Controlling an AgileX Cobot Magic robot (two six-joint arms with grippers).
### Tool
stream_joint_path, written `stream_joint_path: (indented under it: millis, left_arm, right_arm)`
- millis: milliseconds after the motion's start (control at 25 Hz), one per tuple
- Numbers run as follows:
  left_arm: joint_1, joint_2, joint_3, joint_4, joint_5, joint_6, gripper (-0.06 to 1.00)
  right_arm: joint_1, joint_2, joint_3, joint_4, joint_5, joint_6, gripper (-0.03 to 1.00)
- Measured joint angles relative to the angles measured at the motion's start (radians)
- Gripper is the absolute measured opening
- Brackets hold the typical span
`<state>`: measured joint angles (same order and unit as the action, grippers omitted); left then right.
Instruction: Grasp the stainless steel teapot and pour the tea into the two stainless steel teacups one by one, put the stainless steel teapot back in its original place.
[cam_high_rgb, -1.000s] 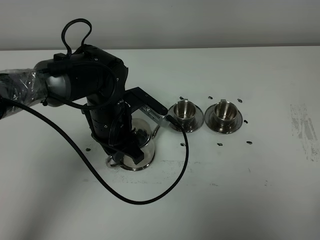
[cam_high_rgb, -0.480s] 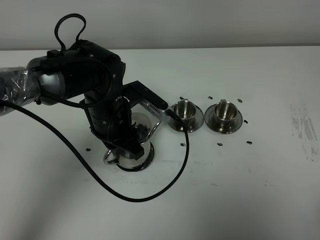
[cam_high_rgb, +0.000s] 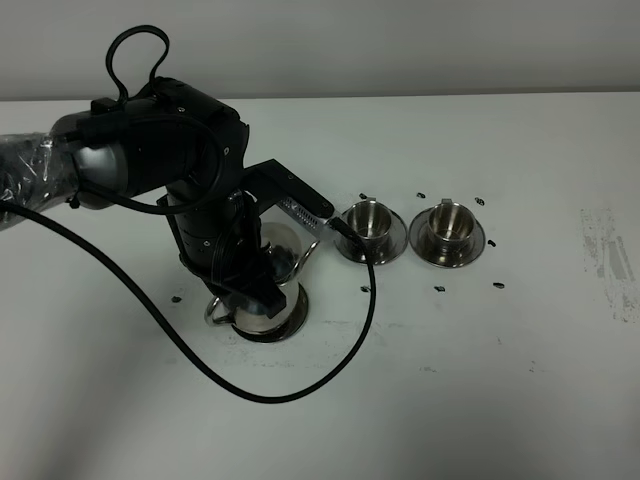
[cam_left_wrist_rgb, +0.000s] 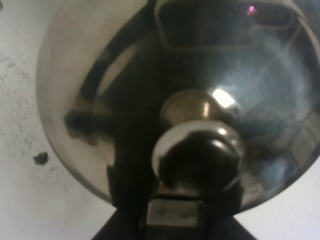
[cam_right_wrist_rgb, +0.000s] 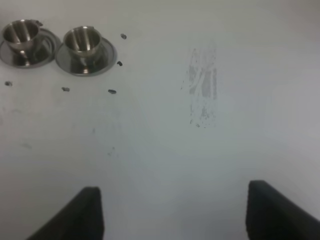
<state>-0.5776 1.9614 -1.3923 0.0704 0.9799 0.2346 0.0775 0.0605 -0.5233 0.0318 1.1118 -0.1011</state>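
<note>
The stainless steel teapot (cam_high_rgb: 290, 300) is held just above the white table (cam_high_rgb: 480, 400), just to the left of the two cups, with its spout (cam_high_rgb: 312, 252) aimed their way. The steel rim under it looks like its own saucer (cam_high_rgb: 265, 335), though the arm hides most of that. The left gripper (cam_left_wrist_rgb: 172, 217) is mostly closed. In the wrist view it sits just behind the lid knob (cam_left_wrist_rgb: 197, 145) with a bit of metal between the jaws, so it looks pinched on the pot's handle.

Neither the nearer teacup (cam_high_rgb: 368, 219) nor the farther teacup (cam_high_rgb: 447, 220) shows any obvious dark tea, so this reads as the grasp step with pouring not yet done. The next move probably calls for a further level lift, then bringing the spout over the nearer cup before tipping slowly.

The right gripper (cam_right_wrist_rgb: 175, 215) hangs wide open with nothing in it, well away from the cups.

The table has small dark marks (cam_high_rgb: 438, 290) around the cups and a grey scuff patch (cam_high_rgb: 605, 260) off to the right. A black cable (cam_high_rgb: 300, 395) loops across the front, and a plain grey wall (cam_high_rgb: 400, 40) runs behind.
</note>
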Motion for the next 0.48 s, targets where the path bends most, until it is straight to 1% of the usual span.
stream_joint_path:
  millis: [480]
  left_arm:
    - [0.000, 0.000, 0.000, 0.002, -0.046, 0.001, 0.19]
  right_arm:
    - [0.000, 0.000, 0.000, 0.000, 0.000, 0.000, 0.58]
